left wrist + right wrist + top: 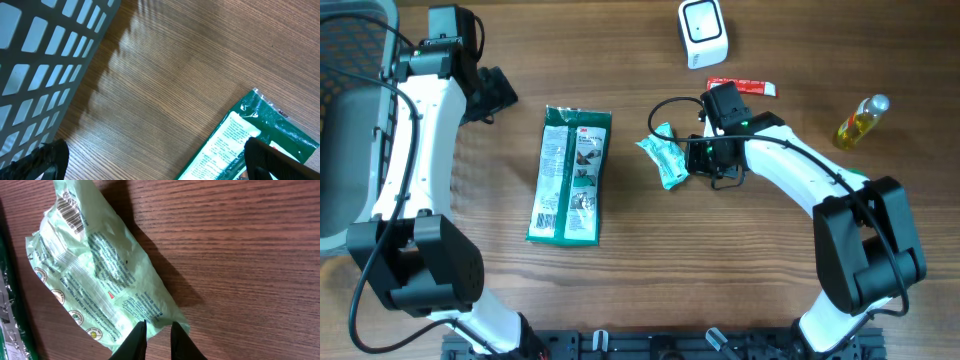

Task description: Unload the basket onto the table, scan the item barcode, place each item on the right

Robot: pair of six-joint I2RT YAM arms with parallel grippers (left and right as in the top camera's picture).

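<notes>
Surface: brown wood-grain surface [620, 290], carrying all items.
Basket: grey perforated plastic basket [350, 120] stood at the far left edge; its slotted wall [40, 60] filled the upper left of the left wrist view.
Left tool: left tool [498, 92] hung above bare wood between the basket and the dark green package, fingers spread wide apart, nothing between them.
Package: dark green flat foil package with a white printed label [569, 175] lay flat, lengthwise, left of centre; one corner showed in the left wrist view [260, 135].
Item: light green crinkled plastic pouch [665, 158] lay on the wood at centre, printed side up [100, 265], well apart from the package. Black barcode [70, 210] faced up at the end away from the right tool.
Right tool: right tool [159, 327] sat at the pouch's near end, fingers almost together with a thin gap. Could not tell whether they pinched the edge.
Scanner: white boxy scanner [703, 33] stood at the far edge.
Sachet: red flat sachet [742, 87] lay just below the scanner.
Bottle: small clear bottle of yellow liquid [861, 122] lay tilted at right.
</notes>
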